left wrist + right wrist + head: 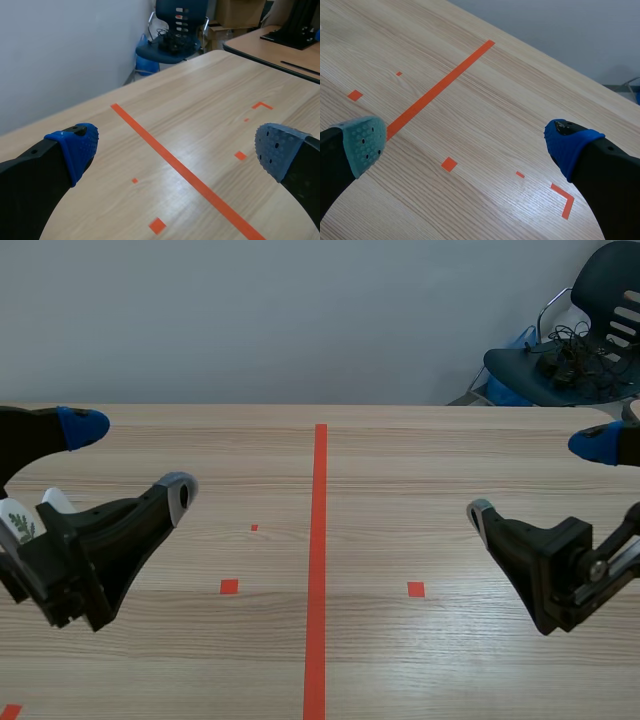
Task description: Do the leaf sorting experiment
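Observation:
A white card with a green leaf printed on it [17, 524] peeks out at the table's left edge, mostly hidden behind my left arm; a second white piece [56, 501] shows just beside it. My left gripper [132, 461] hangs open above the left half of the table, nothing between its fingers [175, 149]. My right gripper [538, 479] is open too, over the right half, and holds nothing [465, 141]. Neither wrist view shows any leaf or card, only bare wood and tape marks.
The wooden table [400, 490] carries a long orange-red tape line down its middle and small tape squares. Beyond the far right corner stands a dark chair [570, 350] with cables on its seat; the chair [175, 35] also appears ahead of my left gripper.

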You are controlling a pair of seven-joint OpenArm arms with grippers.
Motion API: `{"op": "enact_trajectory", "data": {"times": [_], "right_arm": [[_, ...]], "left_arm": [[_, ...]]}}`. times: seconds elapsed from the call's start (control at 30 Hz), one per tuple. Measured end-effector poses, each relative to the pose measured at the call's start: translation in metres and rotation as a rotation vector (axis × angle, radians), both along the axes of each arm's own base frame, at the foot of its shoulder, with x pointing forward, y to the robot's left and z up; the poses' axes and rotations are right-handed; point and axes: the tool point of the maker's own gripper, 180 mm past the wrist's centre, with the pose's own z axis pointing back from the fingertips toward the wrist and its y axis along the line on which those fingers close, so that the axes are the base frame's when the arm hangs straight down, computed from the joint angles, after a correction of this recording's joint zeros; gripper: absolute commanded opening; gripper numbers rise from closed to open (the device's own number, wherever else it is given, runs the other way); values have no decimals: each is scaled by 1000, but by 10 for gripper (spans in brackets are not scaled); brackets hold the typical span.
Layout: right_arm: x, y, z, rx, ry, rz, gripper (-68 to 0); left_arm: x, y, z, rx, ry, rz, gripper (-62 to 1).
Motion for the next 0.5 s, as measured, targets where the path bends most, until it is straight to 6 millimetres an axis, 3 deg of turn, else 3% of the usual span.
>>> {"op": "enact_trajectory", "data": {"times": [0.1,0.27,0.4,0.5], "right_arm": [[0,0,-1,-2,4,-2,4],[-1,3,1,-27,23,5,4],[-1,11,14,-21,-12,24,4],[-1,12,14,-26,-7,24,4]], "left_arm": [[-17,-9,-9,-9,90,-25,14],[-36,-21,-4,-30,121,-58,14],[-41,-23,-6,-32,138,-61,14],[-39,-23,-2,-42,122,-60,14]]}}
